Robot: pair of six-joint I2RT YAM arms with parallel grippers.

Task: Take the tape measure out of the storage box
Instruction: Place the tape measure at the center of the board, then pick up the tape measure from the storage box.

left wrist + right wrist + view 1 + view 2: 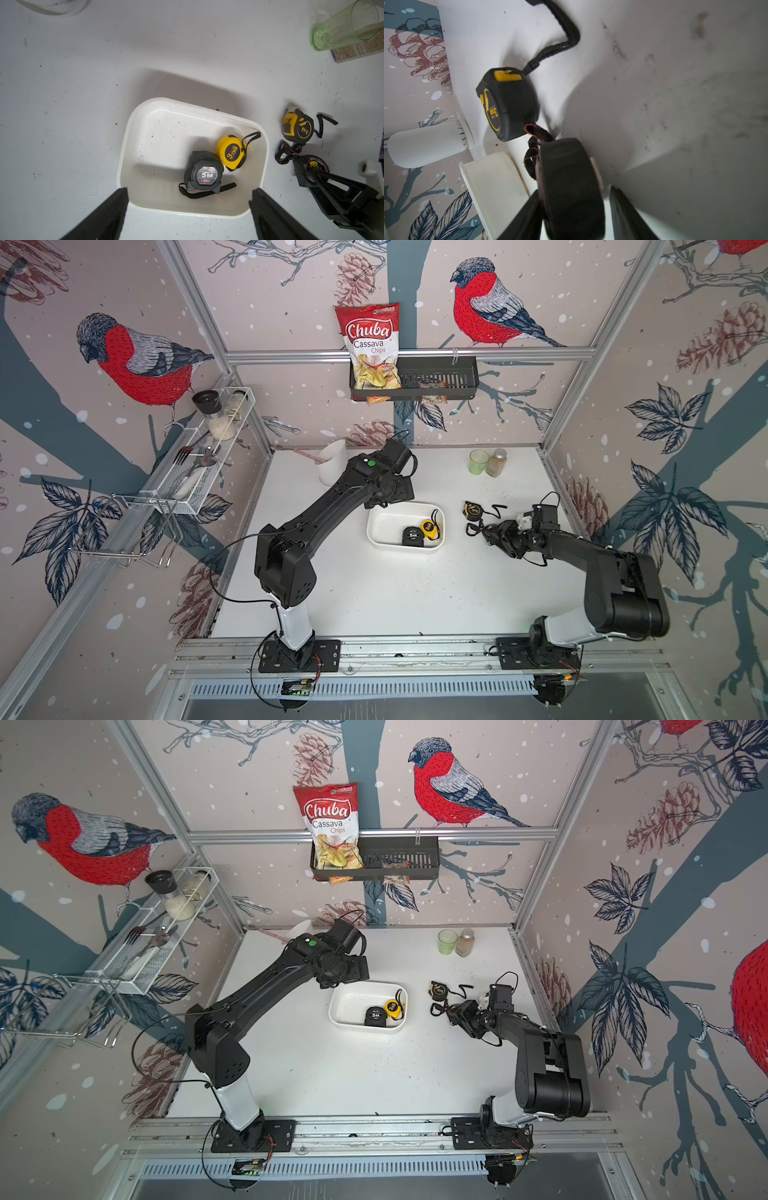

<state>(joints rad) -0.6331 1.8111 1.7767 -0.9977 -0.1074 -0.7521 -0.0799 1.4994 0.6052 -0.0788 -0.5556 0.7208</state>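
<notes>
Though perhaps loose, tape within claw.

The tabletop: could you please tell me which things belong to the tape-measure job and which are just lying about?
Job: storage box; grey 5M tape measure and yellow tape measure inside it; black-and-yellow tape measure and dark tape measure out on the table; left tool; right tool.
Lying about: green glass; spice jar; white cup; chips bag; black basket; wire rack.
</notes>
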